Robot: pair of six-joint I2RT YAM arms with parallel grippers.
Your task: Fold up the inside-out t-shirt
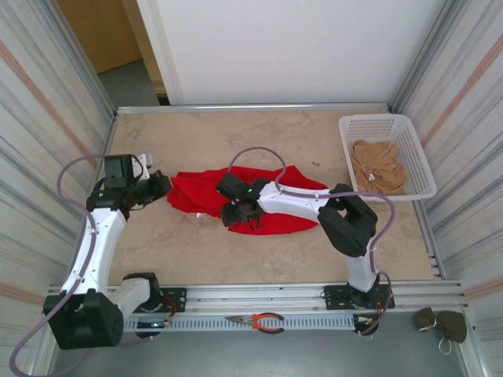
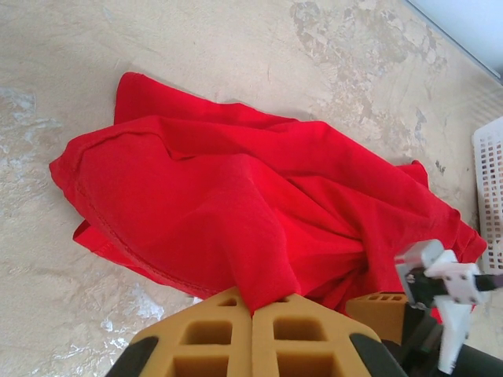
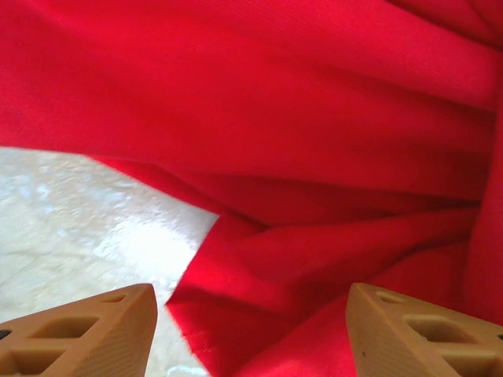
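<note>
Currently: the inside-out t-shirt (image 1: 196,192) lies bunched in a low red heap on the desk (image 1: 196,259). It is close to the white basket (image 1: 376,117), on the basket's left and a little nearer the arm bases. No lettering is visible; a stitched hem shows in the left wrist view.

Left end effector (image 2: 253,302): clenched on a fold of the shirt at the end farthest from the basket, with cloth running up between its two fingers.

Right end effector (image 3: 251,334): released, fingers standing wide. It hovers over the near hem at the heap's middle, closer to the basket than the left one. Nothing sits between its fingers that I can call a grip, and bare desk shows just beside the hem.

Judgement: the step in hand is spreading the heap flat before any fold. Task not far along; no flat panel and no crease yet.

To do it well:
- Right comes down on a single layer at the hem, not a bundle of folds, and closes fully before any pull.
- It then draws toward the basket, low over the desk, while left holds its end, so the cloth slides out without lifting the whole heap.
- Stop short of the basket and the tan garment (image 1: 379,166) in it.

Risk: pinching two layers, which would leave the shirt twisted.
</note>
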